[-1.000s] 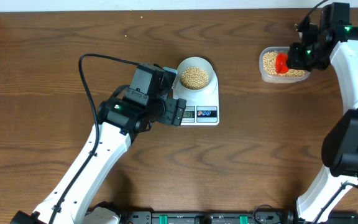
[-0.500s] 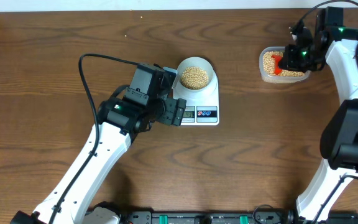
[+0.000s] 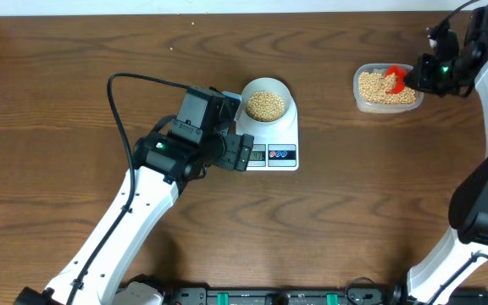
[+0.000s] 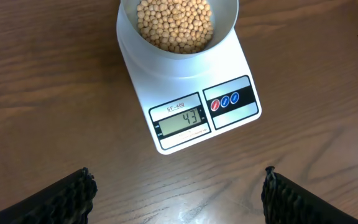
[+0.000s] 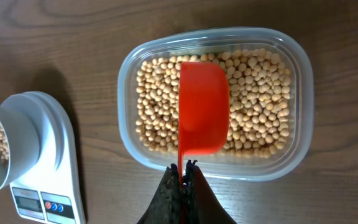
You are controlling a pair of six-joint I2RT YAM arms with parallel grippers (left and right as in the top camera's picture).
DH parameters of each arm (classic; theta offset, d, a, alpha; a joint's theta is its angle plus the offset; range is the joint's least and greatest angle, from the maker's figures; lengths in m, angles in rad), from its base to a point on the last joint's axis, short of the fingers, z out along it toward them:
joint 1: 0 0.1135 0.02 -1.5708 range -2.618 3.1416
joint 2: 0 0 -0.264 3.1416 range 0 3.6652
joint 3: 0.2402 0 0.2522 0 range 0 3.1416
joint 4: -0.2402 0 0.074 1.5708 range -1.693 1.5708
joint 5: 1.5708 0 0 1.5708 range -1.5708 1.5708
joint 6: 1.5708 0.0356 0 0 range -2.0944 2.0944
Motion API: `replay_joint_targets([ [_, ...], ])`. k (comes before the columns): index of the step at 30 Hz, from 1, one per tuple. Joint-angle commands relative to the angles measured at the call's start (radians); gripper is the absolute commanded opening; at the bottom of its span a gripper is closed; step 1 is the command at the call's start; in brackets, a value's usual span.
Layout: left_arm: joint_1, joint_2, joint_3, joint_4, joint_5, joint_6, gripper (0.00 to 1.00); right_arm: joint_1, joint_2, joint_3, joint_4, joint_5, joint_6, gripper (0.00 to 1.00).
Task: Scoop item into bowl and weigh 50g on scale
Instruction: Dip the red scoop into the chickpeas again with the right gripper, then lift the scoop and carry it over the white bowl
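The white bowl (image 3: 267, 102) stands on the white scale (image 3: 283, 135), filled with tan beans (image 4: 174, 25); the bowl rim (image 4: 229, 28) and scale (image 4: 188, 74) show in the left wrist view, where the display reads 43. My left gripper (image 4: 178, 190) is open and empty, just left of the scale. My right gripper (image 5: 184, 171) is shut on the handle of a red scoop (image 5: 202, 115), held over the clear tub (image 5: 300, 124) of beans (image 3: 384, 86). The scoop (image 3: 393, 79) holds beans.
The clear plastic tub (image 3: 361, 100) sits at the back right of the wooden table. The left arm's black cable (image 3: 117, 110) loops over the table to the left of the scale. The scale's red and blue buttons (image 4: 224, 101) face the left gripper.
My right gripper has pulled back to the right and lifted the red scoop out of the beans; it now hangs over the tub. The left arm, bowl and scale have not moved.
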Motion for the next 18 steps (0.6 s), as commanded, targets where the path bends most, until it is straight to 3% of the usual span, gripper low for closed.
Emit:
replay_joint_targets([
  [1, 0.005, -0.02, -0.006, -0.003, 0.008, 0.01, 0.88, 0.0, -0.014, 0.001, -0.004, -0.018, -0.002, 0.01],
  [18, 0.005, -0.02, -0.006, -0.003, 0.008, 0.01, 0.88, -0.073, -0.007, -0.015, -0.037, -0.27, -0.094, 0.01],
])
